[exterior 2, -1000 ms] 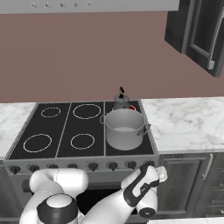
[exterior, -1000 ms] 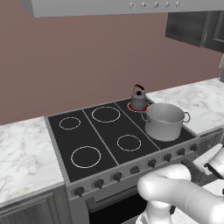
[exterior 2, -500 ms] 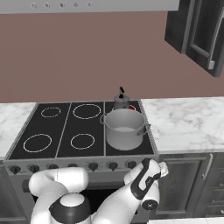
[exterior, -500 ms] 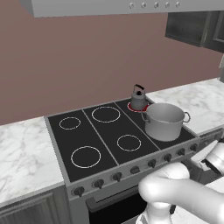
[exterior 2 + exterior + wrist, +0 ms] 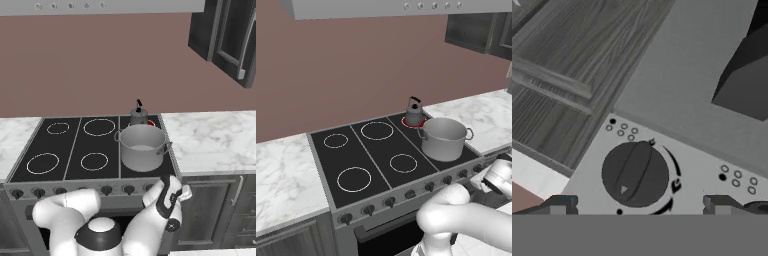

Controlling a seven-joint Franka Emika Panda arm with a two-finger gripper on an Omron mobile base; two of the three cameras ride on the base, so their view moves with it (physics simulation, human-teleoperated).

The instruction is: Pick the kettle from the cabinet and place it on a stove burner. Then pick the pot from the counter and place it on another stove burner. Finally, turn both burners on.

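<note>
One kettle (image 5: 414, 113), one pot (image 5: 444, 138), both on the black cooktop (image 5: 381, 156). Kettle stands upright on the rear burner at the cooktop's 2 o'clock corner; that ring (image 5: 407, 122) glows red beside its base. Pot sits just in front of the kettle, at about 4 o'clock on the cooktop, two loop handles at the rim, no lid; in the right base view the pot (image 5: 142, 146) hides the kettle's (image 5: 139, 115) lower body.

Burner rings counted in the left base view: four plain white circles left of the pot, plus the red one under the kettle. Ring under the pot is hidden.

Knobs along the front panel: about eight show in the left base view, further ones behind the arm cannot be counted.

Worktop (image 5: 285, 172) in marble flanks the cooktop at 9 and 3 o'clock. One wall cabinet (image 5: 226, 35) at upper right, door with a silver bar handle.

Gripper (image 5: 640, 206): fingers spread wide apart, one tip at each side of the hand view, holding nothing. One dark knob (image 5: 635, 173) lies between them, just ahead; contact cannot be told.
</note>
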